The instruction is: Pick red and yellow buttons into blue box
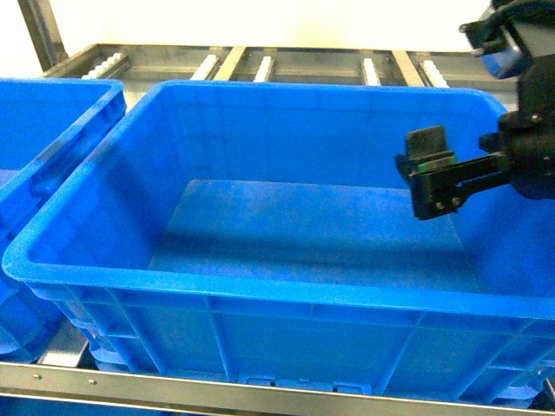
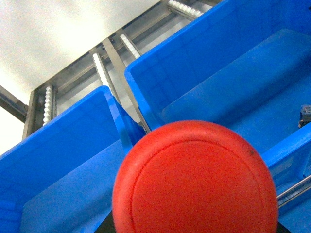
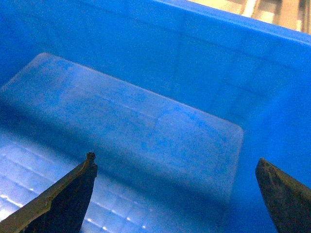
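Right tool (image 1: 431,173) hangs wide open inside the blue box (image 1: 260,286); red button (image 2: 194,179) blocks the left wrist view, but its tool is most likely gripping something. Second blue crate (image 1: 52,130) sits just left.

Right end effector (image 1: 431,173): matte black, blocky fingers with small silver screws near the tips. Above the blue box (image 1: 260,286) rim, its black arm housing shows a blue patch.

I can read no text, label, brand or number anywhere: the blue box (image 1: 260,286) walls are plain, and the red button (image 2: 194,182) cap is unmarked.
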Tool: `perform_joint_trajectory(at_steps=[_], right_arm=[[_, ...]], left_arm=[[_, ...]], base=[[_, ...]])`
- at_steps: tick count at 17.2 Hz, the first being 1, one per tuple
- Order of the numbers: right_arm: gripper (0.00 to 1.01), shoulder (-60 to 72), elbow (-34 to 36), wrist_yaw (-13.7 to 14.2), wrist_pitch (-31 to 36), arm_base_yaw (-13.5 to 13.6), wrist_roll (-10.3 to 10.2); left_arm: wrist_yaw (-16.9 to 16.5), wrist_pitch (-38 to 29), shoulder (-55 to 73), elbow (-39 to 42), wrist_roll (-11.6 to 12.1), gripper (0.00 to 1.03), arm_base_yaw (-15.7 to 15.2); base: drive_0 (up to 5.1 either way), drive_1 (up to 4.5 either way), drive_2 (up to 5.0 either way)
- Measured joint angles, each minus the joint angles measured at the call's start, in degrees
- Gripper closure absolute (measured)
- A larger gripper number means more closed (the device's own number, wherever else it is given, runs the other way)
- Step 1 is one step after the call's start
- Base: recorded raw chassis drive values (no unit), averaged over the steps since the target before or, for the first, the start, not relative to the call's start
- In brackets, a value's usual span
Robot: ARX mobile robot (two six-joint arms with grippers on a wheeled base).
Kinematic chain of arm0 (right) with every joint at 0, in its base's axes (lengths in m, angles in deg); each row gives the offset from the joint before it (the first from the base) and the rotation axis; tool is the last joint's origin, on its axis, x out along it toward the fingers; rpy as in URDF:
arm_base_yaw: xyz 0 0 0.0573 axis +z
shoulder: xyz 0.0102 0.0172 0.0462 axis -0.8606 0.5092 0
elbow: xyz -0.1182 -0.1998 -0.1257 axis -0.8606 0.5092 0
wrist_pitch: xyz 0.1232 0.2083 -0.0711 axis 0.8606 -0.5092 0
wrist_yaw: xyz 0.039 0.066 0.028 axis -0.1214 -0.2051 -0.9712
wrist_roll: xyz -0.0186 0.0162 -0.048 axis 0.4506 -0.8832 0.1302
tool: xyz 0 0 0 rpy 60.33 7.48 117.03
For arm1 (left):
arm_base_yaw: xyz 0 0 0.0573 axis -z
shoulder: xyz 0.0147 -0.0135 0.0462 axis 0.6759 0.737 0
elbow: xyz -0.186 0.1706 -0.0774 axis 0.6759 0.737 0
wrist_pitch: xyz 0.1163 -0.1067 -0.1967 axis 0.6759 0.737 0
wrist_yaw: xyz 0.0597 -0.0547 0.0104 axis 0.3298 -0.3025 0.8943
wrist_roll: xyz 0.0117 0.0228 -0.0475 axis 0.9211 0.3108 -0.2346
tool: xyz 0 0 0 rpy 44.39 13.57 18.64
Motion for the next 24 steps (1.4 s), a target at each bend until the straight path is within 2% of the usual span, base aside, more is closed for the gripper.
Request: perform_joint_trajectory(at_steps=[4, 7, 11, 16, 18, 20, 21, 22, 24], right_arm=[[0.03, -2.58, 1.62, -0.61, -0.26, -2.73, 0.17], [0.03, -10.75, 6.32, -2.69, -2.54, -8.07, -0.39], [0.03, -23.23, 12.13, -6.88, -4.46, -13.18, -1.92], [0.03, -31.91, 18.34, -11.67, -9.84, -25.18, -1.86], [0.03, -41.72, 23.82, -14.86, -14.95, -31.58, -1.4], [0.03, -49.75, 27.61, -17.22, -19.1, -35.6, -1.22], [0.03, -52.22, 28.63, -17.99, -20.5, -35.39, -1.44], [0.03, -53.99, 28.98, -17.97, -21.51, -33.97, -2.03], [0.03, -57.33, 29.49, -17.11, -21.33, -28.39, -4.85]], left_arm=[[0.0, 0.0, 0.0, 0.0, 0.0, 0.79, 0.0], [0.0, 0.0, 0.0, 0.0, 0.0, 0.79, 0.0], [0.0, 0.0, 0.0, 0.0, 0.02, 0.79, 0.0], [0.0, 0.0, 0.0, 0.0, 0.0, 0.79, 0.0], [0.0, 0.0, 0.0, 0.0, 0.02, 0.79, 0.0], [0.0, 0.0, 0.0, 0.0, 0.0, 0.79, 0.0], [0.0, 0.0, 0.0, 0.0, 0.02, 0.79, 0.0], [0.0, 0.0, 0.0, 0.0, 0.0, 0.79, 0.0], [0.0, 0.0, 0.0, 0.0, 0.0, 0.79, 0.0]], base=[[0.0, 0.0, 0.0], [0.0, 0.0, 0.0], [0.0, 0.0, 0.0], [0.0, 0.0, 0.0], [0.0, 0.0, 0.0], [0.0, 0.0, 0.0], [0.0, 0.0, 0.0], [0.0, 0.0, 0.0], [0.0, 0.0, 0.0]])
